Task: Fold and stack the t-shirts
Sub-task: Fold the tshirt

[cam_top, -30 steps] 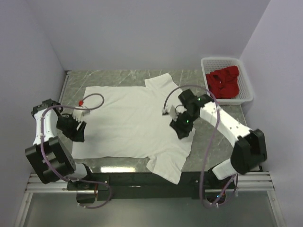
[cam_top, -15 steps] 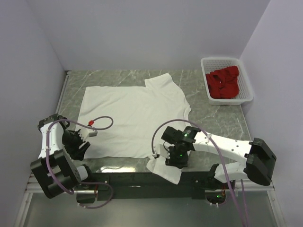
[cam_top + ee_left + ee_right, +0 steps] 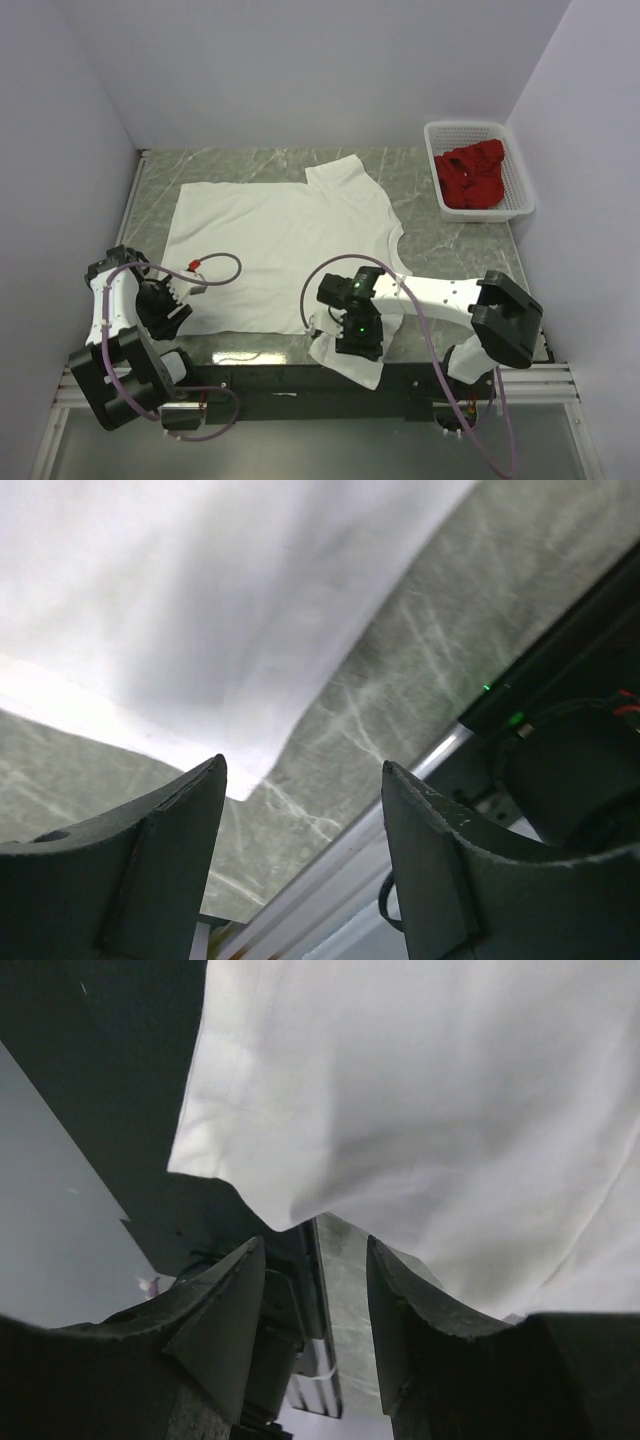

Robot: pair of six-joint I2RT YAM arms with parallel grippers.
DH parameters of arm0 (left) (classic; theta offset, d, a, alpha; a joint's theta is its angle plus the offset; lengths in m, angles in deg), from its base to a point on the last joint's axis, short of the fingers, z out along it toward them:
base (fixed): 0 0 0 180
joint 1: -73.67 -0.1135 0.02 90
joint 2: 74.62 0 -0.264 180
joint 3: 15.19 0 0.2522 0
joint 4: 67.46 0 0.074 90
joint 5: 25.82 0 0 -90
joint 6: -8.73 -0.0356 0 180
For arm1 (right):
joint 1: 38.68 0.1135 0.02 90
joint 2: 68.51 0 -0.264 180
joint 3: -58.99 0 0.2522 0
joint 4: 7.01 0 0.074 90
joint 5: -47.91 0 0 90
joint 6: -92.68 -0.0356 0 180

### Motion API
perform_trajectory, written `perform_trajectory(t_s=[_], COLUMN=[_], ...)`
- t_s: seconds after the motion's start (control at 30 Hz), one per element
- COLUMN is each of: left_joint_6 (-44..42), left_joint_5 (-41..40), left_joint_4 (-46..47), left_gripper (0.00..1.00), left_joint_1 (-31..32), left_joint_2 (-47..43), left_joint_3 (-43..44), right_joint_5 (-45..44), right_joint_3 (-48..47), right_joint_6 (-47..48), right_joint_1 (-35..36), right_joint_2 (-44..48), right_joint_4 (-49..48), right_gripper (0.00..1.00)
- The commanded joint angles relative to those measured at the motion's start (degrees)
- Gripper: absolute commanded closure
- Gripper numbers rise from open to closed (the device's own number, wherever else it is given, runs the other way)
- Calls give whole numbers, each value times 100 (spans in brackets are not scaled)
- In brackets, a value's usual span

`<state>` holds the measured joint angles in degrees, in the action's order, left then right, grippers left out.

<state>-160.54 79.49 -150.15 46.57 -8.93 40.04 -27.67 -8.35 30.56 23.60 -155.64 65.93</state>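
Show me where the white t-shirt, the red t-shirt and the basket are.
white t-shirt (image 3: 280, 235), top external view, middle of its spread body.
red t-shirt (image 3: 472, 178), top external view, centre of the crumpled cloth.
basket (image 3: 470, 125), top external view, its far rim.

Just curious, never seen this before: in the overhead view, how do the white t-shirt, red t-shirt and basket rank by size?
1. White t-shirt, spread flat, by far the largest.
2. Basket.
3. Red t-shirt, crumpled inside the basket.

The white t-shirt (image 3: 280, 235) contrasts with the deep red t-shirt (image 3: 472, 178), white basket (image 3: 466, 126) and grey, pale-veined table (image 3: 450, 250).
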Motion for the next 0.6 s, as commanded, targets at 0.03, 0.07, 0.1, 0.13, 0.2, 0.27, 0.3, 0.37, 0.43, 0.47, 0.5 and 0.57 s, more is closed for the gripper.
perform_trajectory(t_s=[0.03, 0.07, 0.1, 0.13, 0.2, 0.27, 0.3, 0.37, 0.43, 0.47, 0.5, 0.57], left_joint_6=[183, 227, 323, 350, 394, 403, 386, 385, 394, 385, 368, 377], left_joint_5=[262, 297, 323, 358, 437, 481, 499, 490, 508, 525, 526, 534], left_joint_4=[450, 485, 546, 556, 573, 617, 635, 714, 801, 828, 854, 1003], left_gripper=[30, 30, 30, 30, 29, 29, 29, 29, 28, 28, 28, 28], left_joint_1=[-16, -24, -24, -24, -24, -24, -24, -24, -24, -24, -24, -24], left_joint_2=[-30, -4, 31, 49, 93, 110, 128, 146, 128, 119, 93, 58], left_joint_3=[89, 141, 177, 212, 291, 326, 335, 309, 248, 212, 195, 124], right_joint_5=[-70, -36, -209, -368, -753, -852, -800, -458, -352, -334, -334, -413], right_joint_3=[-494, -530, -557, -505, -522, -636, -662, -584, -260, -162, -100, -21], right_joint_6=[-791, -949, -1090, -1213, -1433, -1504, -1444, -1234, -1162, -1101, -1100, -1153], right_joint_1=[21, 3, 38, 65, 38, 38, 38, 56, 117, 161, 205, 354], right_joint_2=[-146, -216, -199, -155, -23, -23, -40, -128, -164, -164, -172, -260], right_joint_4=[349, 358, 349, 236, 85, 155, 199, 435, 463, 420, 393, 253], right_gripper=[49, 50, 50, 50, 50, 49, 49, 49, 49, 49, 48, 47])
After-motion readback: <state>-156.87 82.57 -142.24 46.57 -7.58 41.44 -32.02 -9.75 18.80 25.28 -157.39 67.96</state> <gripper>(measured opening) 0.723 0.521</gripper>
